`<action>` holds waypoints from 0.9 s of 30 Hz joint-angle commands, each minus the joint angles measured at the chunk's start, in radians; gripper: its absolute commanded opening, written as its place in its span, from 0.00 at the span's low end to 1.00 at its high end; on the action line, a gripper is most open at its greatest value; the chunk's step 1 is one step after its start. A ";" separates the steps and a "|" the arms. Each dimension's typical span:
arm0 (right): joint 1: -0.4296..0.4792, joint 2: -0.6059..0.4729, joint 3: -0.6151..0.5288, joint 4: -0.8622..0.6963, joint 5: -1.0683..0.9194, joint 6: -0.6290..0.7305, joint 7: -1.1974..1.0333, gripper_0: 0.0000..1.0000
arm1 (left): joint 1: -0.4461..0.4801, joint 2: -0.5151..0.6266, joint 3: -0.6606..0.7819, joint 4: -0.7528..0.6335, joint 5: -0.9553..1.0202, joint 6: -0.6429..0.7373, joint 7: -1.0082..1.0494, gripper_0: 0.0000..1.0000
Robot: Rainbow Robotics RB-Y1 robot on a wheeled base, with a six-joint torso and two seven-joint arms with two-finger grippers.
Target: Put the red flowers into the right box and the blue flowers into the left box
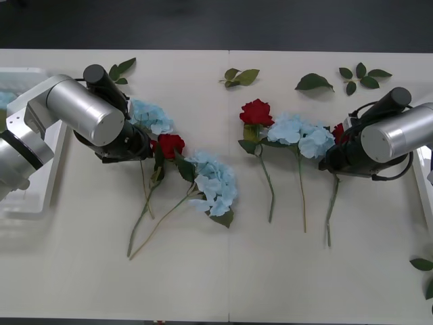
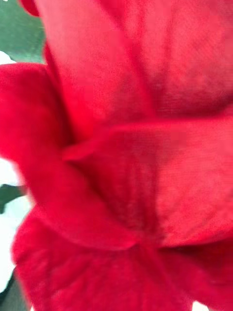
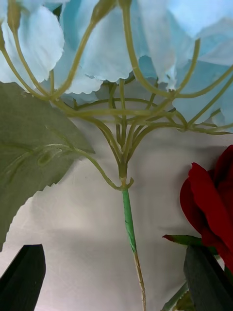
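Little of the sorting looks done. Across the table (image 1: pixel 223 284) six flowers are still seen lying loose: roses at (image 1: pixel 170 145), (image 1: pixel 256 112) and one half hidden at (image 1: pixel 337 132), and blue clusters at (image 1: pixel 150 116), (image 1: pixel 214 183) and (image 1: pixel 301 134). The left box (image 1: pixel 40 196) is mostly covered by the arm, so its contents cannot be made out; of the right box (image 1: pixel 425 177) only a rim is seen at the edge.

The left gripper (image 3: pixel 116 277) is held spread — its dark fingers stand either side of a blue flower's stem (image 3: pixel 128 218), with nothing pinched yet. The right gripper (image 1: pixel 336 157) is set low over the hidden rose (image 2: pixel 126 155), whose petals block the wrist camera; whether its fingers are spread or pressed together cannot be told.
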 commanded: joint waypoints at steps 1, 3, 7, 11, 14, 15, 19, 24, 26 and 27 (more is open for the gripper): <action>-0.008 0.008 -0.018 -0.004 -0.004 0.003 0.006 0.89 | -0.037 0.004 -0.024 -0.005 -0.011 0.005 0.000 0.81; -0.008 0.008 -0.018 -0.001 -0.005 0.003 0.006 0.83 | -0.037 0.004 -0.042 -0.001 -0.023 0.006 0.005 0.81; -0.007 0.008 -0.016 -0.001 -0.005 0.003 0.006 0.69 | -0.037 0.002 -0.053 0.002 -0.028 0.006 0.008 0.80; -0.008 0.008 -0.016 0.004 -0.005 0.003 0.006 0.49 | -0.038 0.002 -0.062 0.006 -0.033 0.006 0.009 0.79; -0.008 0.008 -0.016 0.005 -0.005 0.001 0.007 0.39 | -0.038 0.002 -0.076 0.006 -0.045 0.005 0.011 0.79; -0.007 0.008 -0.016 0.005 -0.005 0.000 0.006 0.38 | -0.040 0.001 -0.080 0.006 -0.048 0.005 0.013 0.78; -0.008 0.008 -0.016 0.014 -0.005 -0.008 0.007 0.26 | -0.040 0.002 -0.083 0.006 -0.053 0.005 0.013 0.77; -0.008 0.008 -0.016 0.021 -0.005 -0.020 0.009 0.09 | -0.046 0.002 -0.112 0.006 -0.072 0.003 0.016 0.77; -0.008 0.008 -0.016 0.024 -0.004 -0.025 0.009 0.04 | -0.046 -0.001 -0.116 0.006 -0.077 0.005 0.017 0.77; -0.008 0.008 -0.018 0.024 -0.004 -0.027 0.009 0.03 | -0.047 -0.001 -0.116 0.006 -0.077 0.003 0.016 0.77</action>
